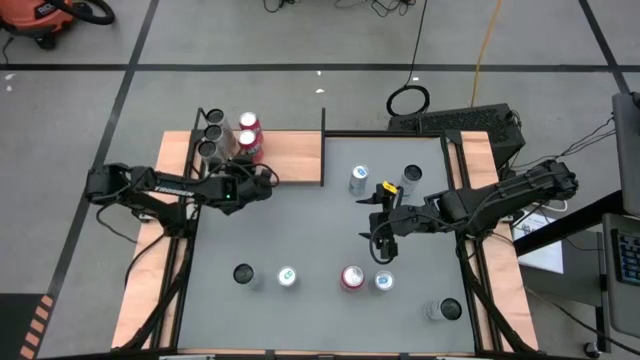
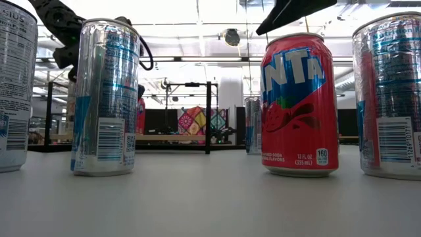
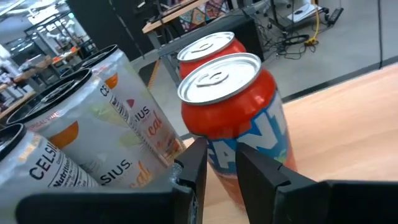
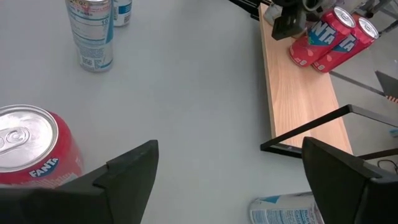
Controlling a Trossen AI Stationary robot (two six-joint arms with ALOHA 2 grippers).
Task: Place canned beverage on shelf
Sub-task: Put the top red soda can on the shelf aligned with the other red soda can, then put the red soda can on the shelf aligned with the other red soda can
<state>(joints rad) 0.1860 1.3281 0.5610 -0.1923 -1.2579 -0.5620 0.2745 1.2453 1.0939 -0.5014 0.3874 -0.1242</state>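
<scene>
The shelf (image 1: 295, 150) is a light wood board with black posts at the table's far left. On it stand two red Fanta cans (image 1: 250, 135) and several silver cans (image 1: 210, 138). My left gripper (image 1: 268, 178) sits level at the nearer red can (image 3: 236, 106), its fingers a narrow gap apart (image 3: 221, 158) in front of the can's lower side. My right gripper (image 1: 380, 235) hangs open above the table's middle right, with nothing between its fingers (image 4: 230, 180). Below it stands another red Fanta can (image 4: 31, 149). My left gripper comes level at the lower side (image 3: 224, 155) of the nearer red can, which stands upright on the shelf board. Its fingertips are right in front of the can wall. Whether they touch it I cannot tell.
Loose cans stand on the grey tabletop: two at the far middle (image 1: 360, 180), (image 1: 412, 178), several along the near side (image 1: 288, 278), (image 1: 384, 281), (image 1: 445, 310). Silver Celsius cans (image 3: 99, 124) crowd the shelf's left end. The shelf's right part (image 4: 298, 93) is bare wood.
</scene>
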